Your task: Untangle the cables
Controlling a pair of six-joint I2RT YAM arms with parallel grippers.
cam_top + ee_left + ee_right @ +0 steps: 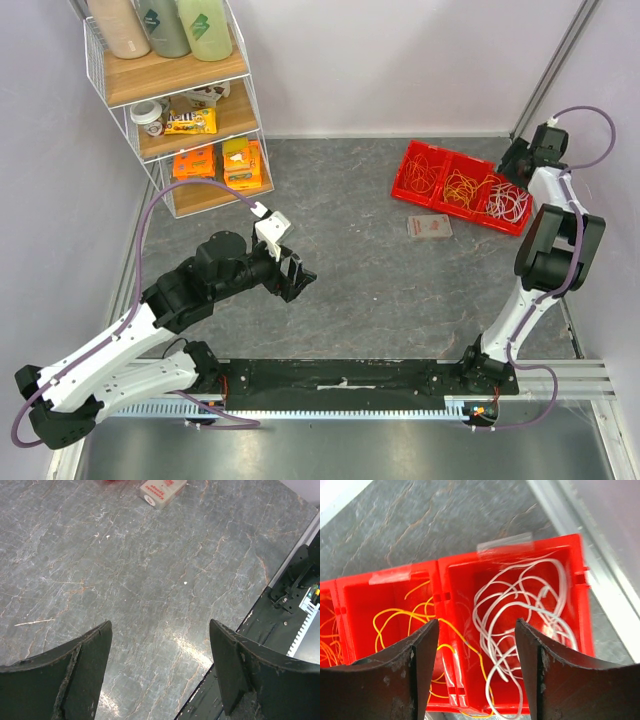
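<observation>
While the left arm sits folded over the middle of the grey stone-patterned table, the top view puts the work at the far right: a red plastic tray with three compartments lies with its long axis running left to right, holding thin orange cables in the left compartment, thin yellow cables in the middle and thin white cables at the right end. The right gripper hangs just above that right end, while the left gripper is well apart from the tray, to its near left. A small flat card box lies just near of the tray, and a wire shelf rack stands at the far left. In the left wrist view the left gripper is spread wide over bare table with nothing in it. In the right wrist view the right gripper is also spread, holding nothing, and looks down at a slant on the loose white loops. One yellow strand slants out of the yellow cables across the divider into the white compartment, passing right under the gap between the jaws, so the right arm is probably the one to lift it.
</observation>
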